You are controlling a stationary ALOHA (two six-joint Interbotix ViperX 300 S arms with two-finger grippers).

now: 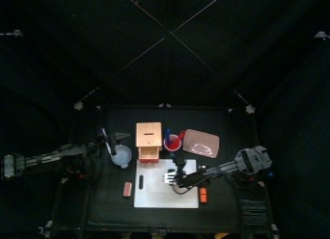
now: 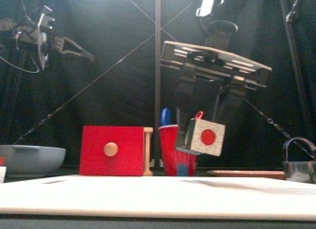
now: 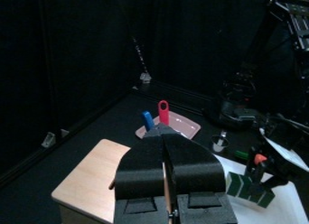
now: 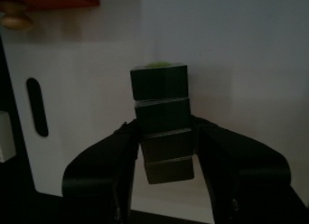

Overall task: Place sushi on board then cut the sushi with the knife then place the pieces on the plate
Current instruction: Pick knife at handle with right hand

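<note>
My right gripper [image 2: 202, 120] is shut on the dark green sushi roll [image 2: 205, 138] and holds it tilted in the air above the white cutting board [image 2: 158, 198]. The roll's white end face with a red centre shows toward the front. From the right wrist, the jaws [image 4: 161, 154] clamp the lower blocks of the roll [image 4: 160, 101] over the board [image 4: 85, 146]. Behind stands the red cup [image 2: 178, 155] with a blue and a red knife. The pink tray [image 1: 204, 143] lies at the back right. My left gripper [image 3: 169, 157] rests shut, high at the left [image 1: 107, 144].
The wooden box with its red drawer front [image 2: 114, 150] stands behind the board. The blue-grey bowl [image 2: 28, 159] is at the left and the metal cutter [image 2: 300, 165] at the right. Small orange [image 1: 203, 195] and red [image 1: 126, 189] toys lie near the board's edges.
</note>
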